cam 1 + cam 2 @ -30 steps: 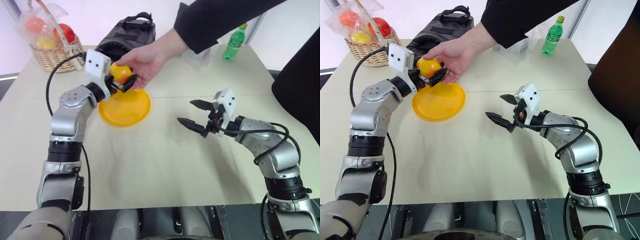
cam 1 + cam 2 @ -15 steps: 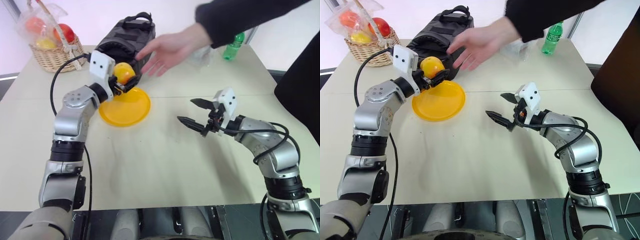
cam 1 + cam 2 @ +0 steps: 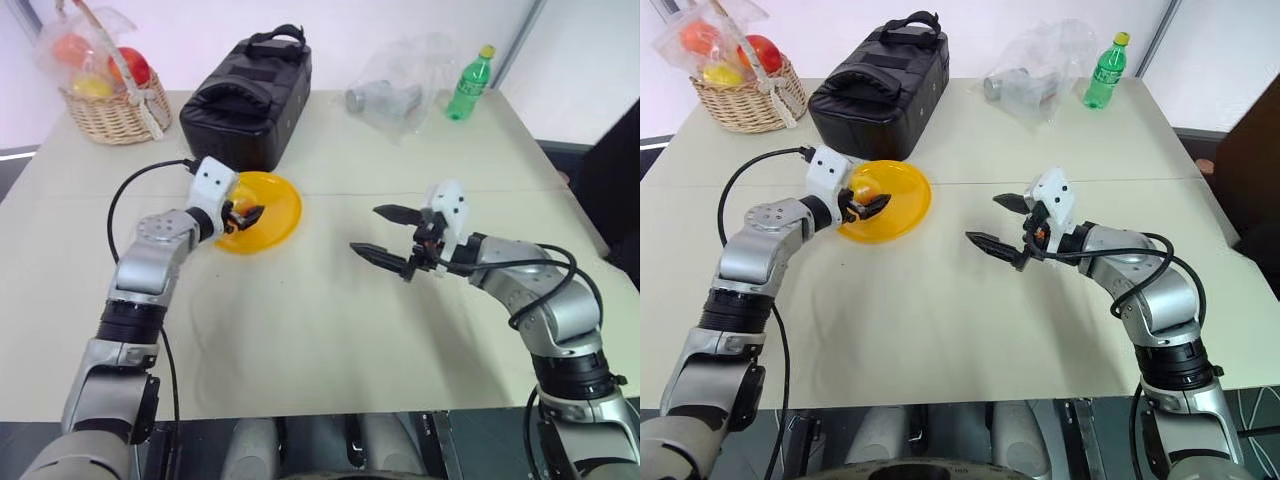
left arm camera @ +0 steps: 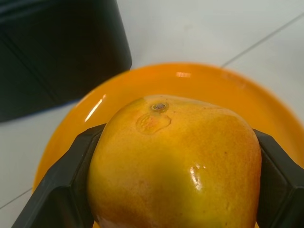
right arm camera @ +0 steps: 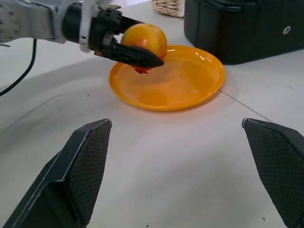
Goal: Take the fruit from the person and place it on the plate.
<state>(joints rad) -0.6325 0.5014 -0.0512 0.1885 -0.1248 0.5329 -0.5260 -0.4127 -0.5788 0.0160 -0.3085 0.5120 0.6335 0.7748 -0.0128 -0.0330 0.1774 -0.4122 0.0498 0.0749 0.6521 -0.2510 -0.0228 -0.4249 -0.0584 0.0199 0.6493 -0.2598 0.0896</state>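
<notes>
Handover is complete: the person's hand, which a second ago cupped the fruit [image 5: 143,42] and half a second ago was pulling away, is gone from the table. The left gripper [image 3: 866,200] has carried the fruit down from above the black bag [image 3: 880,85] side to just over the near-left part of the plate [image 5: 199,80]. Its two black fingers are clamped on either side of the fruit, yellow-orange face toward the wrist camera, a trace of red underneath.

From the right wrist view, the fruit looks lifted slightly off the plate surface — contact cannot be confirmed. Judged step: lowering to release; the remaining work is to set it down and spread the fingers.

The right gripper [image 3: 392,235] hovers over bare table [image 3: 330,330], well apart from the plate, fingers spread wide, holding nothing — unchanged over the last second.

Risk, as a judgement: a round fruit could roll toward the rim once released.
</notes>
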